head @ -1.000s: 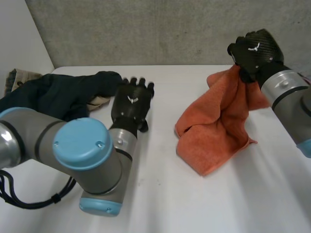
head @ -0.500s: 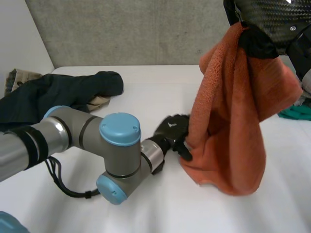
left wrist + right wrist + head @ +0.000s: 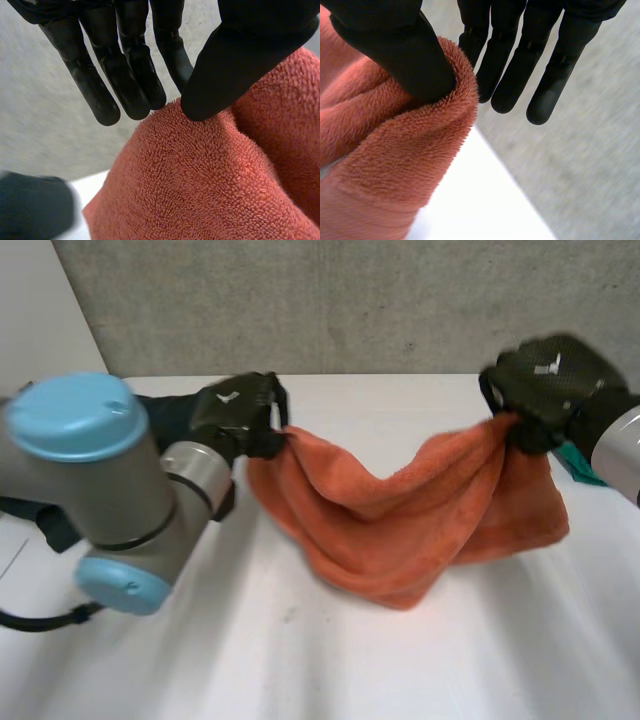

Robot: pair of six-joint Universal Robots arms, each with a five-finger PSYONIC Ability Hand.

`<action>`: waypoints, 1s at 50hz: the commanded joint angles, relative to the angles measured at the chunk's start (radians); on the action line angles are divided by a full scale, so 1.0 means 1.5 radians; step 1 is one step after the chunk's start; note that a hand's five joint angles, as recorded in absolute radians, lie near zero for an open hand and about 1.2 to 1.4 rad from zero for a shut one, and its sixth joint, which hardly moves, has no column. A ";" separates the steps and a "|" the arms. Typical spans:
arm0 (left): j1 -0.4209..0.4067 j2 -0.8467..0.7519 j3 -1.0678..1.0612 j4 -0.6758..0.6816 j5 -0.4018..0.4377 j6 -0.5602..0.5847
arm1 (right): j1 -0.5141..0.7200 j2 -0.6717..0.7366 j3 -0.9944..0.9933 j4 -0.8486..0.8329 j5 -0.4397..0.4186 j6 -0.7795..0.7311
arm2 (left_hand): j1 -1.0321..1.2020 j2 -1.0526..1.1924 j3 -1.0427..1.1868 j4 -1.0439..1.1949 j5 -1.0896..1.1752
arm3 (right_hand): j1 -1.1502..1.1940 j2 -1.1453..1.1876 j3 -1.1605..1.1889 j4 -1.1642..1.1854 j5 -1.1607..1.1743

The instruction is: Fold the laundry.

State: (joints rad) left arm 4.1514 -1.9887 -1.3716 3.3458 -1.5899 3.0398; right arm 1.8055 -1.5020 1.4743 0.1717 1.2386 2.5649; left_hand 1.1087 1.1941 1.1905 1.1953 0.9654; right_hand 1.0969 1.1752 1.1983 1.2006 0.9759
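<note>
Spread wide since half a second ago: orange towel [image 3: 400, 520], then dangling from the raised right hand [image 3: 548, 380], now strung between both hands.

Left hand [image 3: 238, 412] pinches one end of the upper edge, thumb [image 3: 240, 60] pressing the pile against straight fingers; the right hand clamps the opposite end likewise. Held so, the edge is drawn out while the middle sags low over the white table [image 3: 300, 660]; contact cannot be told. This probably opens the cloth for laying flat before folding. Dark garment [image 3: 165, 410] lies behind the left arm, teal cloth [image 3: 580, 462] beside the right.
</note>
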 commanded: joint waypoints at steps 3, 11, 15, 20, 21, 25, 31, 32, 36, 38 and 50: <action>0.008 0.060 -0.102 0.000 -0.027 0.347 | -0.003 0.140 -0.025 0.128 0.025 -0.161 | 0.192 0.135 0.137 0.134 0.171 | 0.200 0.147 0.132 0.130 0.164; 0.003 -0.068 0.016 0.087 -0.122 0.501 | 0.019 0.277 -0.122 0.029 0.081 -0.131 | 0.192 0.135 0.137 0.134 0.171 | 0.200 0.147 0.132 0.130 0.164; 0.003 -0.115 0.150 0.188 -0.133 0.542 | 0.040 0.312 -0.211 -0.123 0.129 -0.088 | 0.192 0.135 0.137 0.134 0.171 | 0.200 0.147 0.132 0.130 0.164; 0.004 -0.118 0.238 0.381 -0.130 0.572 | 0.047 0.295 -0.240 -0.416 0.179 -0.054 | 0.192 0.135 0.137 0.134 0.171 | 0.200 0.147 0.132 0.130 0.164; 0.003 -0.116 0.238 0.406 -0.129 0.572 | 0.046 0.290 -0.238 -0.449 0.183 -0.052 | 0.192 0.135 0.137 0.134 0.171 | 0.200 0.147 0.132 0.130 0.164; -0.001 -0.092 0.177 0.422 -0.128 0.573 | 0.048 0.257 -0.199 -0.468 0.179 -0.053 | 0.192 0.135 0.137 0.134 0.171 | 0.200 0.147 0.132 0.130 0.164; -0.007 -0.056 0.003 0.388 -0.126 0.569 | 0.046 0.240 -0.100 -0.328 0.145 -0.059 | 0.192 0.135 0.137 0.134 0.171 | 0.200 0.147 0.132 0.130 0.164; -0.014 -0.051 -0.046 0.375 -0.128 0.566 | 0.046 0.239 -0.086 -0.308 0.139 -0.059 | 0.192 0.135 0.137 0.134 0.171 | 0.200 0.147 0.132 0.130 0.164; -0.033 -0.042 -0.137 0.355 -0.128 0.537 | 0.044 0.229 -0.042 -0.253 0.116 -0.058 | -0.061 -0.118 -0.116 -0.119 -0.082 | 0.200 0.147 0.132 0.130 0.164; -0.040 -0.039 -0.158 0.351 -0.128 0.513 | 0.047 0.216 -0.034 -0.248 0.114 -0.057 | -0.343 -0.400 -0.398 -0.401 -0.364 | 0.200 0.147 0.132 0.130 0.164; -0.066 -0.092 -0.074 0.236 -0.105 0.303 | 0.115 0.060 -0.014 -0.200 0.102 -0.049 | -0.585 -0.642 -0.640 -0.643 -0.606 | 0.200 0.147 0.132 0.130 0.164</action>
State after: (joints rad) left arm 4.0538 -2.0665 -1.5981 3.7866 -1.7737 3.6166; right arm 1.9186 -1.3069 1.4490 -0.1626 1.4052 2.4889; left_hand 0.2660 0.2600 0.2570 0.2579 0.0700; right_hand 1.0969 1.1751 1.1983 1.2018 0.9850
